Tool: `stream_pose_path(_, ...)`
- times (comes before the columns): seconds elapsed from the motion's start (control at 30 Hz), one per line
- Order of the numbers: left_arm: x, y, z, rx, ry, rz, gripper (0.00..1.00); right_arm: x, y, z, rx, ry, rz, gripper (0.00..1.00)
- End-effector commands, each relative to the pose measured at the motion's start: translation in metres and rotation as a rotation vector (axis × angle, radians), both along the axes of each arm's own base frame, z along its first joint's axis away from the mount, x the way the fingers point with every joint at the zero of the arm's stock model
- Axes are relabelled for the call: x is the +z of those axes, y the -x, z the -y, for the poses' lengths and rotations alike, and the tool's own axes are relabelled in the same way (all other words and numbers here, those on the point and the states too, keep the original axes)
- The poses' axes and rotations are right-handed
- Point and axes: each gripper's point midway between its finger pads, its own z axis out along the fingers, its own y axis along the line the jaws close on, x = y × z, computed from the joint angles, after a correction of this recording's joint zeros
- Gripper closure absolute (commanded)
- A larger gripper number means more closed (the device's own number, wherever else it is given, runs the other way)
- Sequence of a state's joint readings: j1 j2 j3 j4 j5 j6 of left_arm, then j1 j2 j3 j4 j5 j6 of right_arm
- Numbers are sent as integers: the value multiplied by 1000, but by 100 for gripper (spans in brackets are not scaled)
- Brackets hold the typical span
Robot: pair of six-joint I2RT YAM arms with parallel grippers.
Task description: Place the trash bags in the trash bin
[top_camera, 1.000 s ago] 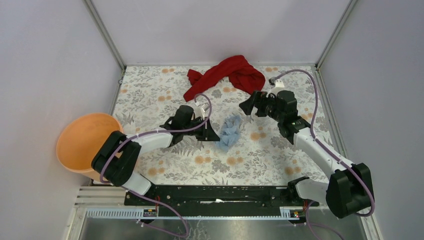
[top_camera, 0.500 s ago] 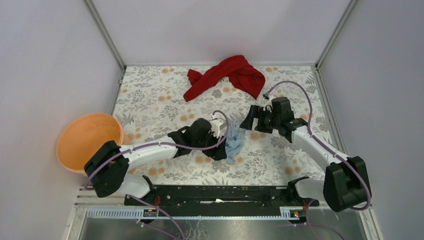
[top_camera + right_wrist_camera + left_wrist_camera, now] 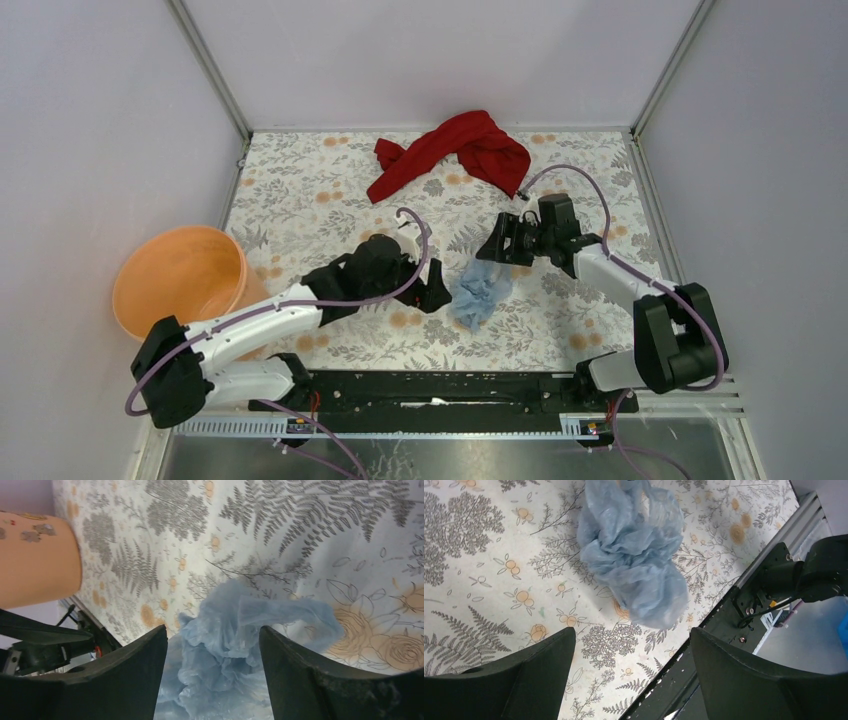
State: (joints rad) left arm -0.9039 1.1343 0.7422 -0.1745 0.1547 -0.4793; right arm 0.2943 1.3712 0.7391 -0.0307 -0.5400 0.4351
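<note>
trash bag (image 3: 480,297) lies crumpled on the floral worktop (image 3: 300,195), about centre, between the two arms; it's not in the bin. left pincer (image 3: 433,292) is raised just beside the bag's left edge, fingers spread wide; its wrist view shows the bag lying beyond the tips, nothing between them. right pincer (image 3: 497,242) is at the bag's far end, also spread; its wrist camera has the blue film bunched between the two fingers (can't tell if either one actually touches it). orange trash bin (image 3: 122,300) stands at the worktop's left edge, well apart from the bag; red cloth (image 3: 460,145) is heaped at the far edge.
</note>
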Motion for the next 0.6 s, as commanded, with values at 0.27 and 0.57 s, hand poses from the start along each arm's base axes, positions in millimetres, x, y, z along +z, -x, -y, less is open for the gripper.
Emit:
stream_pose_path(0.27,-40,7,16,44,75,-169,10,-28,-2,42,-112,235,33,25)
stream_pose_path(0.57,-52,-7,44,39,92,-207,16,-35,-13,18,-85,110,7,26)
